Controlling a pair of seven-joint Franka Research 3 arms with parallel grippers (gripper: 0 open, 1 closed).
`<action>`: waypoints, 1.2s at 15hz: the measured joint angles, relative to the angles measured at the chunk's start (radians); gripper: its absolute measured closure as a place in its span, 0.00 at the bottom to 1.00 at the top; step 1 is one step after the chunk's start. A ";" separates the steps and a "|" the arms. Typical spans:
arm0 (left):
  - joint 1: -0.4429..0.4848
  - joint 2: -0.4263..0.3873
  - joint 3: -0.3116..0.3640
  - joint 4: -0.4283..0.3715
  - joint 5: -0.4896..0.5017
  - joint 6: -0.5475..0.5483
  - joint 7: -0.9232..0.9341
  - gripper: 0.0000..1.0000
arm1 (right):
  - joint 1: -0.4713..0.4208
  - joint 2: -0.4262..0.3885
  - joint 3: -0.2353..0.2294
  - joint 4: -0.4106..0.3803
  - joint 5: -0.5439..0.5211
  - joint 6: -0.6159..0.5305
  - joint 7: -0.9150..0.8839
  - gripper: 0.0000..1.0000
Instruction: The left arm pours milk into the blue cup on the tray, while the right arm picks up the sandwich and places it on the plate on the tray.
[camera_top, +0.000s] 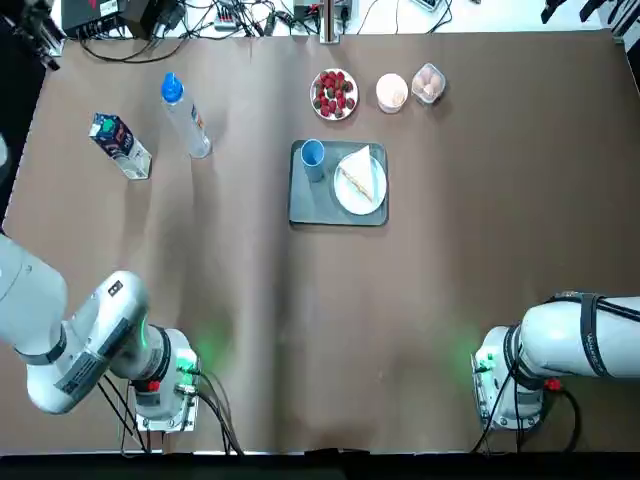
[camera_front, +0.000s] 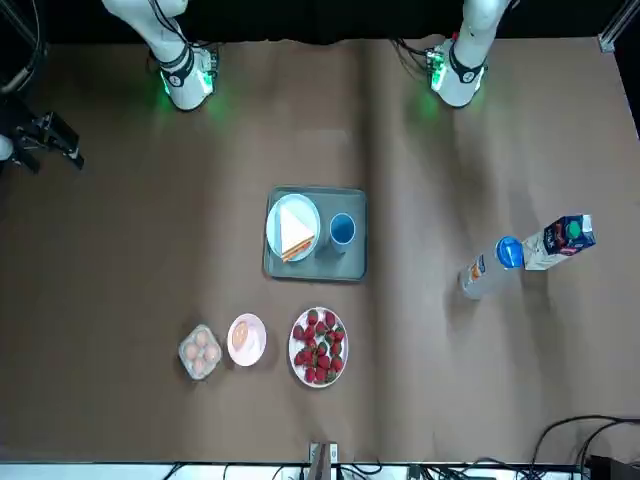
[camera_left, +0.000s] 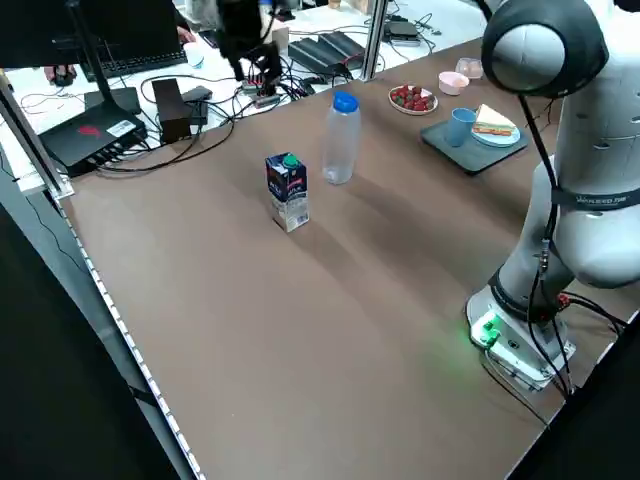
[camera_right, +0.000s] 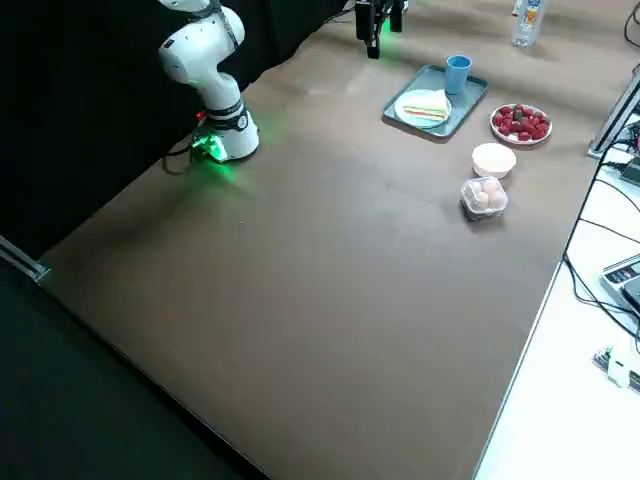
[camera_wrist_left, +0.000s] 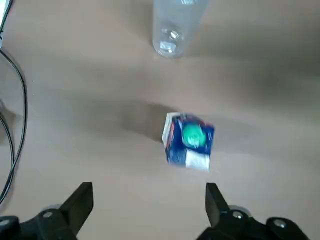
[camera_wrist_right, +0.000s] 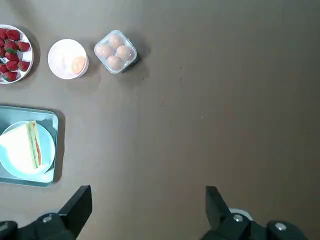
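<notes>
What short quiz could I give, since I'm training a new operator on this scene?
1. Which item lies on the plate?
2. True or false: the blue cup stands off the tray.
3. Fill in: in the left wrist view, the left gripper's fingers are ____, with the milk not held.

Key: 1. the sandwich; 2. false; 3. open
</notes>
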 joint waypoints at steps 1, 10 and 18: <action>-0.036 -0.004 0.000 -0.005 0.027 0.000 -0.074 0.01 | 0.000 0.000 0.000 0.000 0.000 0.000 0.000 0.00; -0.373 -0.008 0.001 -0.030 0.156 -0.042 -0.662 0.01 | 0.000 0.000 0.000 0.000 0.000 0.000 0.000 0.00; -0.579 -0.046 0.000 -0.031 0.241 -0.116 -1.086 0.01 | 0.000 0.000 0.000 0.000 0.000 0.000 0.000 0.00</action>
